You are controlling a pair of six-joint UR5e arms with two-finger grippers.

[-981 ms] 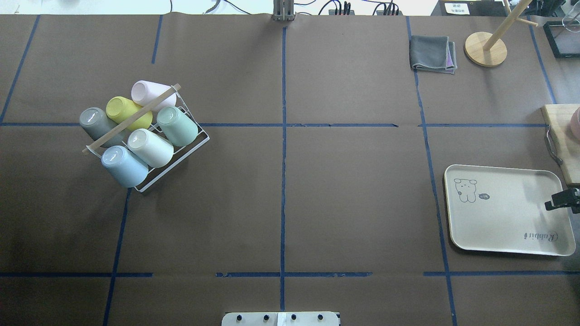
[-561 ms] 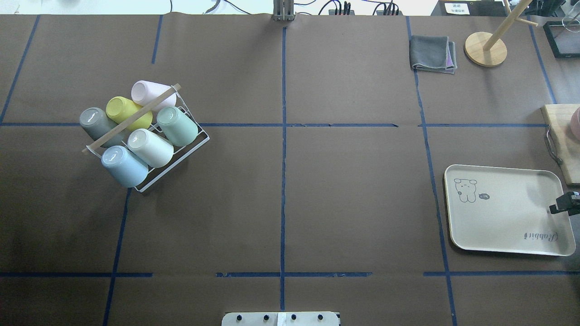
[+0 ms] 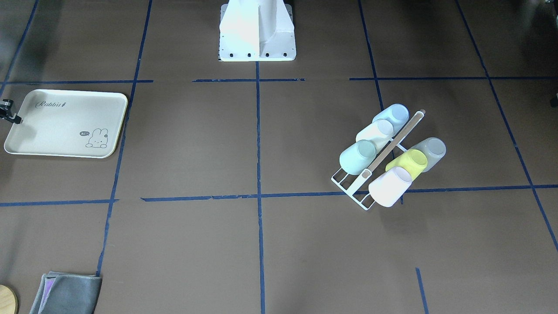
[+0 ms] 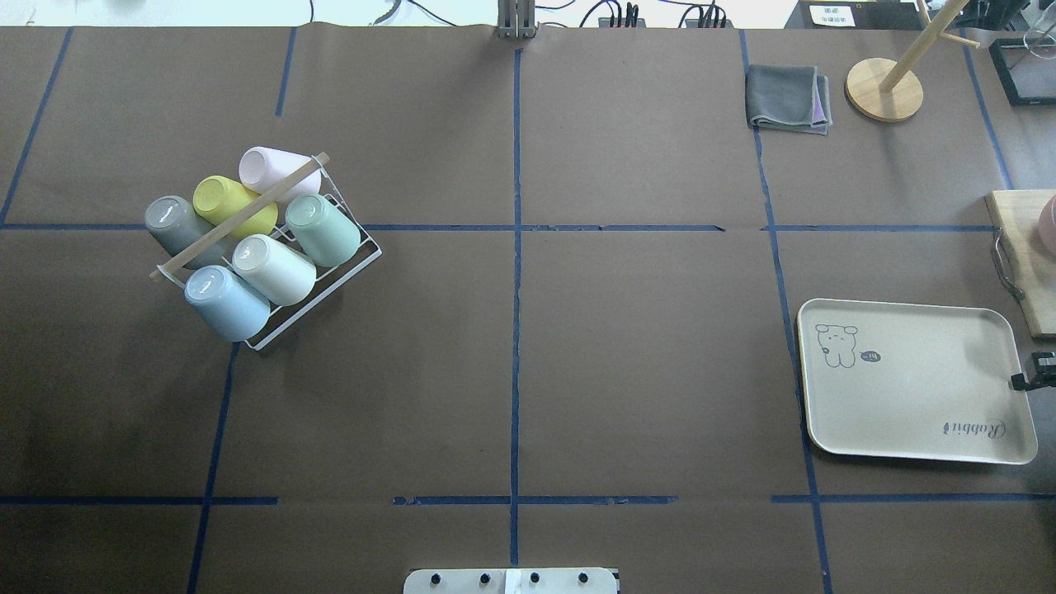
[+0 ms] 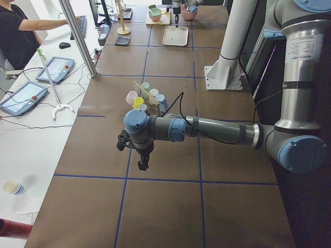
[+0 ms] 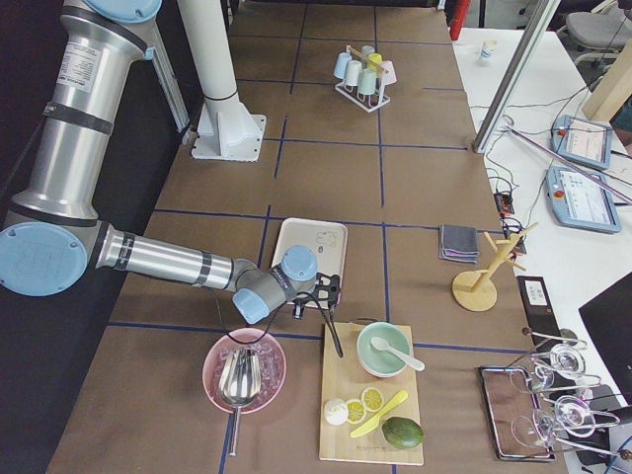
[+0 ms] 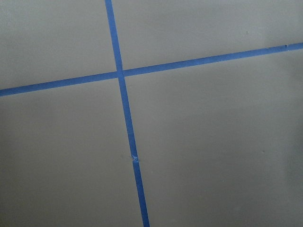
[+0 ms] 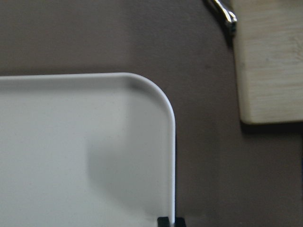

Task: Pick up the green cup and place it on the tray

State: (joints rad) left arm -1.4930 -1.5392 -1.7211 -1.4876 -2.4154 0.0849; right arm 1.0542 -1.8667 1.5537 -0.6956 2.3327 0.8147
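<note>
Shows the tray (image 4: 907,412) at the overhead view's lower right, the wire rack (image 4: 239,216) at upper left holding the green cup (image 4: 323,229) tilted among five other cups, and the right gripper (image 4: 1023,381) closed on the tray's right rim, with the left gripper (image 5: 141,165) open and empty.

Brown table (image 4: 627,346), lined with blue tape (image 4: 516,330), carries the tray (image 4: 916,388). Well apart from the tray stands a wire rack (image 4: 363,257); beyond the tray, a grey cloth (image 4: 784,97) and wooden stand (image 4: 883,89); near its corner, a cutting board (image 4: 1023,247).
</note>
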